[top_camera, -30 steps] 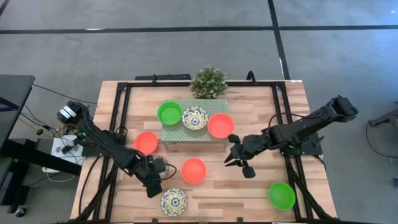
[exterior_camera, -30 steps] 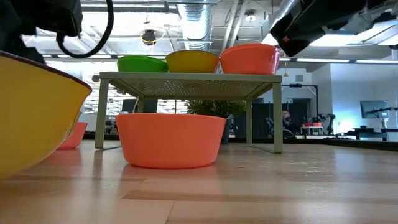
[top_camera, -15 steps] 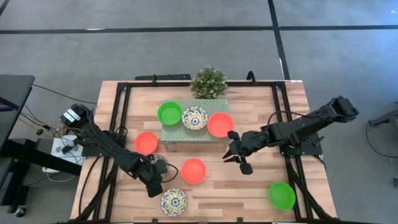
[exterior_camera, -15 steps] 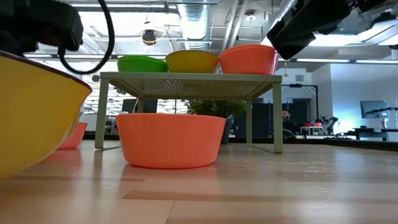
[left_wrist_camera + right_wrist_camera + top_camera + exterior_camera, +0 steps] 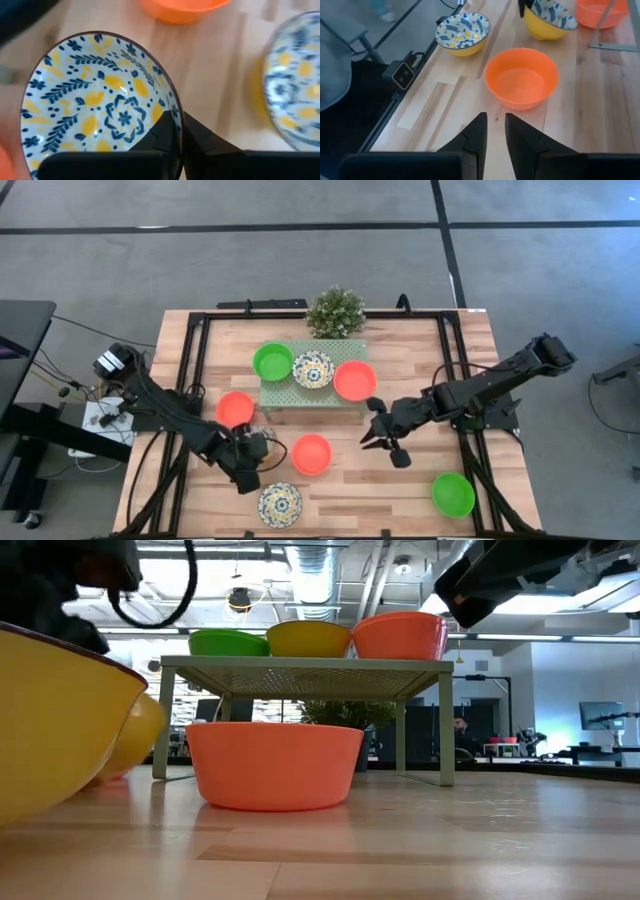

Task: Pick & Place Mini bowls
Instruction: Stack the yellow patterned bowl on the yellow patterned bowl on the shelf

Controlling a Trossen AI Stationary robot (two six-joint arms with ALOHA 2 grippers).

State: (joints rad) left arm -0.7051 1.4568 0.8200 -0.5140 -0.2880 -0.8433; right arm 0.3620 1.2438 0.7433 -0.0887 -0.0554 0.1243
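Off the platform's (image 5: 312, 385) left front corner, my left hand (image 5: 177, 125) is pressed together on the rim of a patterned bowl (image 5: 100, 105), one finger inside and one outside. It looks glazed, stiff and slick, likely to chip, so I judge a firm rim pinch with the bowl kept level is safest. My arm covers it from above, and I cannot tell whether it has cleared the bench. A second patterned bowl (image 5: 295, 85) lies beside it, cut off. Off the platform's right front corner, my right hand (image 5: 383, 442) hovers, fingers slightly apart and empty.
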